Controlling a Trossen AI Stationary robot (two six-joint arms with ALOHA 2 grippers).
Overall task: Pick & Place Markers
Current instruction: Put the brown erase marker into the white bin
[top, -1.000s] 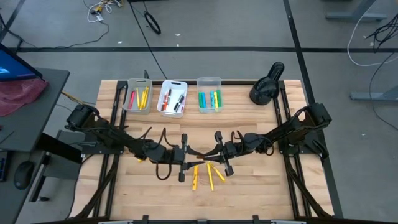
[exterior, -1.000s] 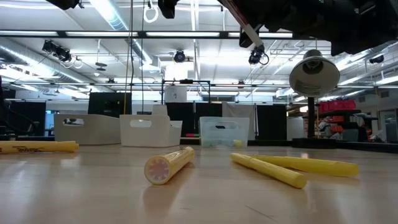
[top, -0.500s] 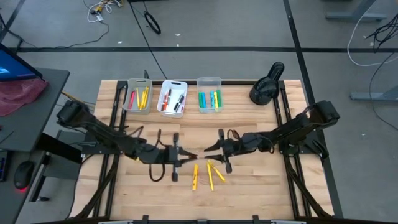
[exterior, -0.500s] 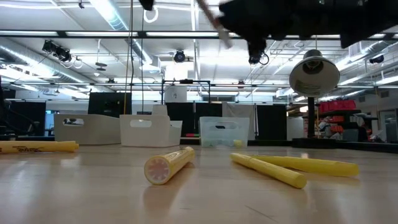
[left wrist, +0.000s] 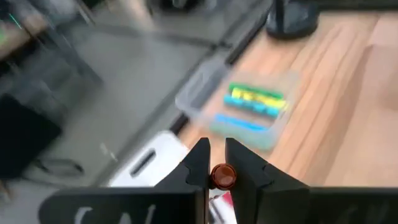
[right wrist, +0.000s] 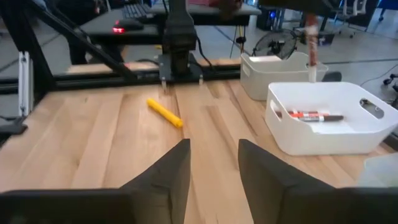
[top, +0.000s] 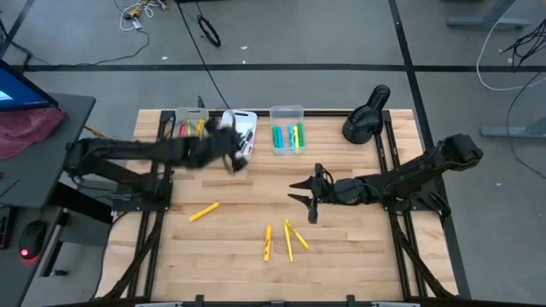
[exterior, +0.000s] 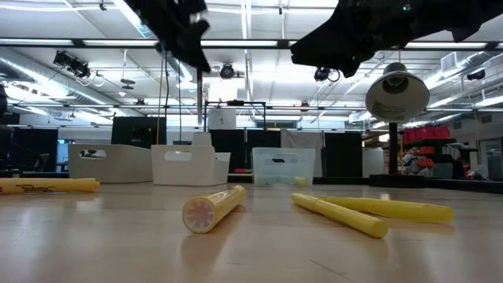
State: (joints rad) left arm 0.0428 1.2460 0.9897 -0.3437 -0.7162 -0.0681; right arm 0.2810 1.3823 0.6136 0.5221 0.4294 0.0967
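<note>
**Wooden table, one marker over the middle bin, more waiting**

Wooden slats make up the pale work table (top: 358,256), the largest thing in view. Along its far edge stand three small plastic bins: a grey bin (top: 181,136) with yellow and red sticks, a white bin (top: 247,119) with red and black ones, and a clear bin (top: 287,135) with green, blue and yellow ones.

Reaching across from its side, the left gripper (left wrist: 215,165) hangs above the white bin, fingers pinched on a thin red-capped marker (left wrist: 222,176). In the right wrist view that marker (right wrist: 310,46) hangs roughly upright, long axis near vertical, over the bin. The right gripper (top: 305,194) waits mid-table with its fingers spread and nothing between them.

Loose yellow markers remain: one lone yellow marker (top: 204,211) lying at a slant on the left half, and a cluster of yellow markers (top: 285,240) near the front, splayed like a fan.

By their look, these sticks are light, stiff and smooth-sided, so they may roll or slip; a hold across the barrel near mid-length, jaws square to the long axis, seems safest.
</note>
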